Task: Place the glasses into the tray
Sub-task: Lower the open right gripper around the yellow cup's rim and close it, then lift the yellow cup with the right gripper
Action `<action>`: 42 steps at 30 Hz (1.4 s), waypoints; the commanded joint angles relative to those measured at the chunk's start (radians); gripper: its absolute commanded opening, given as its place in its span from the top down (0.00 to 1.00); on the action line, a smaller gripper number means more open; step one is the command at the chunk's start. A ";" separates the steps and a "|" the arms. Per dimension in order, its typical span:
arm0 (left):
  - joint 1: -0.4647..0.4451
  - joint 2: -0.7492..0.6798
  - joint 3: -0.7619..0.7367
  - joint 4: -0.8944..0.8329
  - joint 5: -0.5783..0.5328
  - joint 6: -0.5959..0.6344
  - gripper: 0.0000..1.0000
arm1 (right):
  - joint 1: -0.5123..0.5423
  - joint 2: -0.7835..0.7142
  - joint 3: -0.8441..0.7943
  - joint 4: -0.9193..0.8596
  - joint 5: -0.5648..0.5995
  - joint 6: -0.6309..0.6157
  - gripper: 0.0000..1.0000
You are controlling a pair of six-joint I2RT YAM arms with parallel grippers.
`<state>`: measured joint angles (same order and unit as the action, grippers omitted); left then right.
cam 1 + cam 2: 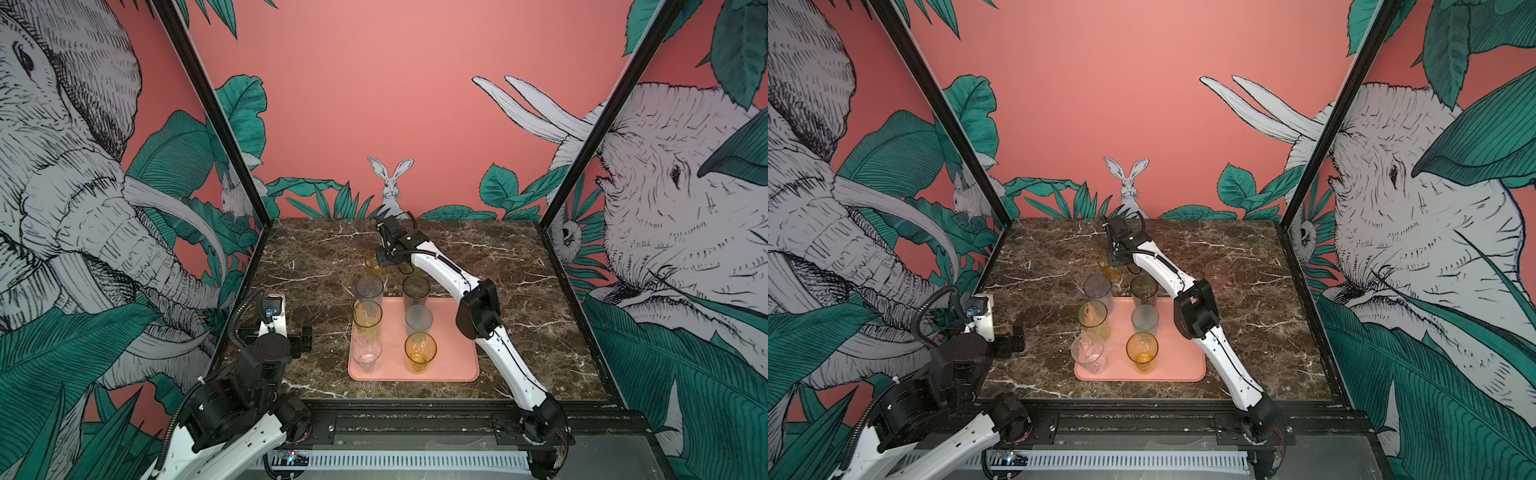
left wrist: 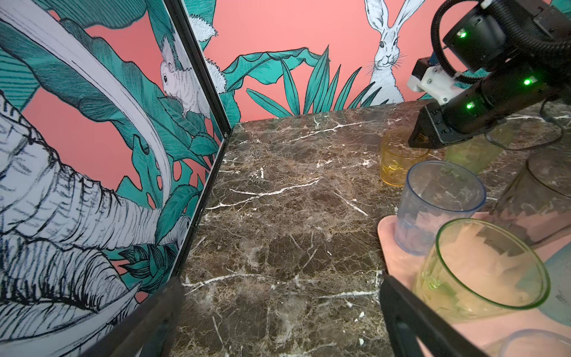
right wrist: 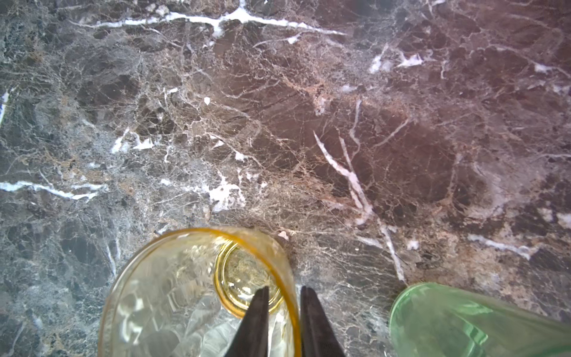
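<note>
A short amber glass (image 1: 373,264) (image 3: 191,293) stands on the marble beyond the tray's far edge. My right gripper (image 3: 282,289) (image 1: 384,258) is closing on its rim, one finger inside the glass and one outside. A green glass (image 3: 463,321) stands close beside it, and a pink glass (image 1: 485,269) stands far right on the marble. The salmon tray (image 1: 453,361) holds several glasses in two rows: grey (image 1: 369,291), smoky dark (image 1: 415,293), yellow-green (image 1: 367,318), frosted blue-grey (image 1: 419,320), clear (image 1: 365,351) and tall amber (image 1: 420,351). My left gripper (image 2: 279,282) (image 1: 303,338) is open and empty, left of the tray.
The right arm (image 1: 478,307) stretches over the tray's right side toward the back of the table. Black frame posts (image 1: 232,137) and patterned walls close in the marble table (image 1: 519,332) on three sides. The tray's right side is bare.
</note>
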<state>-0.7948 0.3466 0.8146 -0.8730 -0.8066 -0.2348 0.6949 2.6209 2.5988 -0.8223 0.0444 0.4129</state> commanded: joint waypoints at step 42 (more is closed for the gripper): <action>0.003 0.007 -0.007 -0.012 -0.019 -0.009 0.01 | -0.008 -0.215 0.021 -0.041 0.011 -0.039 1.00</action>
<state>-0.7948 0.3527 0.8146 -0.8734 -0.8089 -0.2352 0.6922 2.4756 2.5988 -0.8516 0.0437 0.3962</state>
